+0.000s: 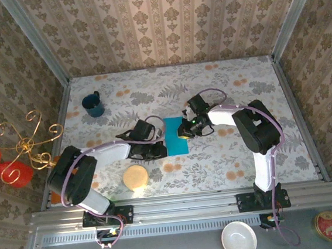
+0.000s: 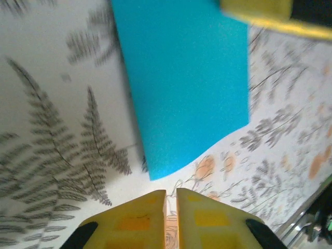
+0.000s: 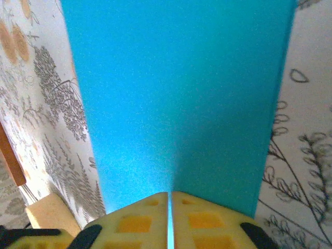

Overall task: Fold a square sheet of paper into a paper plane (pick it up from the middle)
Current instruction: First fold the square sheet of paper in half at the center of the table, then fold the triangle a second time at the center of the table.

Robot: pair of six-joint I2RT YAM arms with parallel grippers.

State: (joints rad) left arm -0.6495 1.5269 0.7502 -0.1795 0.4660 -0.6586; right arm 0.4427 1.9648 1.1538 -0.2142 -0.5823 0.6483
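Right end effector (image 3: 169, 196) pinching square sheet of paper (image 3: 176, 93) by long edge — left end effector (image 2: 171, 193) closed, empty, just beside.

Plain turquoise paper sheet (image 1: 174, 141) lies rectangular on the table (image 1: 245, 152).

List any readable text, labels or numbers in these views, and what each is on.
No legible text anywhere.
On the red round tin: a printed lid design, too small to read.
On the sheet of paper and the dark blue mug: no markings visible.
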